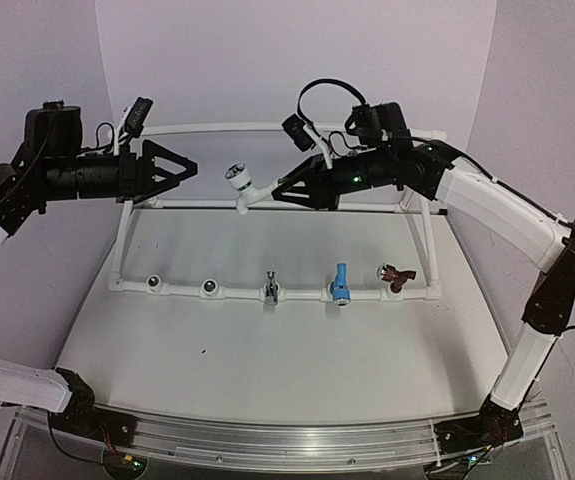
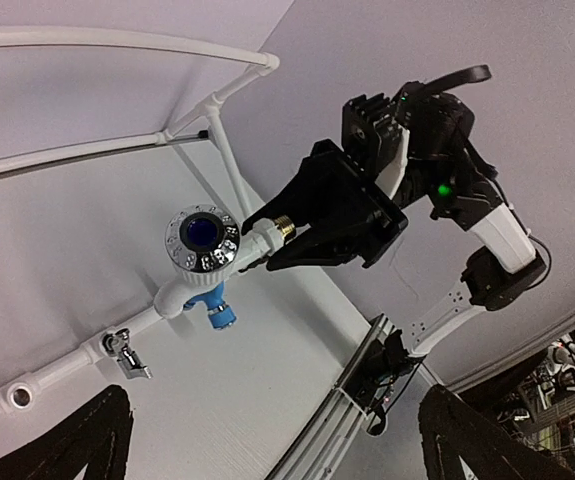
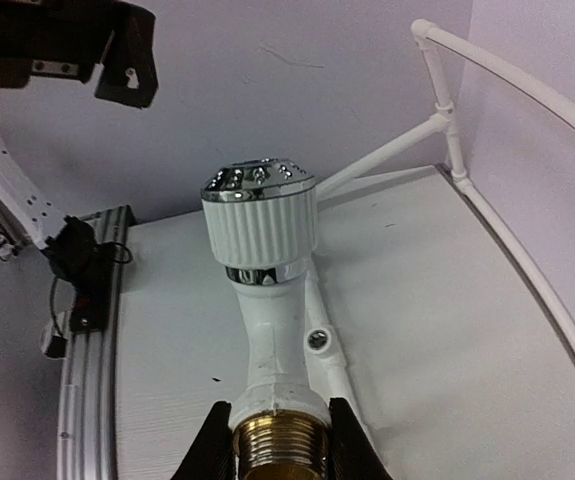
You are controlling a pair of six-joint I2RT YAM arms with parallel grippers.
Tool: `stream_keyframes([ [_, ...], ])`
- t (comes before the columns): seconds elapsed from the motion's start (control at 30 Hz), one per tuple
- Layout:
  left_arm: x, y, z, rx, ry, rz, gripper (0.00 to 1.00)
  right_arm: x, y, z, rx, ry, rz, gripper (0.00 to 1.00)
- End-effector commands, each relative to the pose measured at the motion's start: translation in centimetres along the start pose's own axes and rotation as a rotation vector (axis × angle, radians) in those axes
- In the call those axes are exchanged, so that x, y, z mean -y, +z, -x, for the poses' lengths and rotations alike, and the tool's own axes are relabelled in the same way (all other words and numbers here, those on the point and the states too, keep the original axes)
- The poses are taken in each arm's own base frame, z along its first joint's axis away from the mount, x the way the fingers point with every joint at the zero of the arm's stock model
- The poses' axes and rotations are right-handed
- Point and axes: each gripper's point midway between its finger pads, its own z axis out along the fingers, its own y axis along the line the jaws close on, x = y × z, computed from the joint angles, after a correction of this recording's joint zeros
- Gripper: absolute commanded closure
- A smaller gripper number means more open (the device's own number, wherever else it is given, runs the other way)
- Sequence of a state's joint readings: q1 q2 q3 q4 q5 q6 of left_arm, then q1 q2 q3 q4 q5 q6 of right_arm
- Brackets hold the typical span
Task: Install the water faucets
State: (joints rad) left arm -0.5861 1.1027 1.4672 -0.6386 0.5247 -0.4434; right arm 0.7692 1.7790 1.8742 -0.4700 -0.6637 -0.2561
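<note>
the right gripper (image 3: 279,445) is clamped nearly closed on the brass threaded end of the white plastic faucet with a chrome-ringed head (image 3: 262,225), holding it in the air, head towards the left gripper (image 1: 189,166). that one stands wide open and empty, near the head but apart from it. with the thread covered by fingers, this reads as a hand-over pose, freeing the thread for one of the open round sockets (image 1: 209,288) on the white pvc pipe frame (image 1: 237,292), left of the seated chrome faucet (image 1: 272,290), light blue faucet (image 1: 340,283) and reddish-brown faucet (image 1: 395,275).
</note>
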Motion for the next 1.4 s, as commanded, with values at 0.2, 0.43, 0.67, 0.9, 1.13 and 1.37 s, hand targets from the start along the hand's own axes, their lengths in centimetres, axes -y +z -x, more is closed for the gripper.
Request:
stream_keyframes([
  [0.2, 2.8, 1.8, -0.2, 0.023, 0.051, -0.273, 0.02, -6.1, -3.7, 8.3, 0.256, 0.178, 0.409, 1.0],
  [0.43, 3.6, 1.3, 0.7, 0.11, 0.074, -0.331, 0.08, -4.9, -4.5, 10.8, 0.355, 0.321, 0.441, 1.0],
  [0.67, 3.5, 2.6, 1.1, 0.116, 0.038, -0.385, 0.21, -4.7, -3.9, 10.4, 0.381, 0.423, 0.509, 1.0],
  [0.9, 4.4, 3.6, 2.4, 0.117, 0.013, -0.457, 0.32, -4.8, -3.6, 10.1, 0.404, 0.484, 0.571, 1.0],
  [1.13, 4.2, 4.5, 2.1, 0.086, -0.025, -0.469, 0.52, -4.7, -3.2, 9.5, 0.41, 0.502, 0.601, 1.0],
  [1.37, 4.4, 4.7, 2.2, 0.092, -0.024, -0.481, 0.62, -4.4, -2.7, 8.6, 0.419, 0.543, 0.611, 1.0],
])
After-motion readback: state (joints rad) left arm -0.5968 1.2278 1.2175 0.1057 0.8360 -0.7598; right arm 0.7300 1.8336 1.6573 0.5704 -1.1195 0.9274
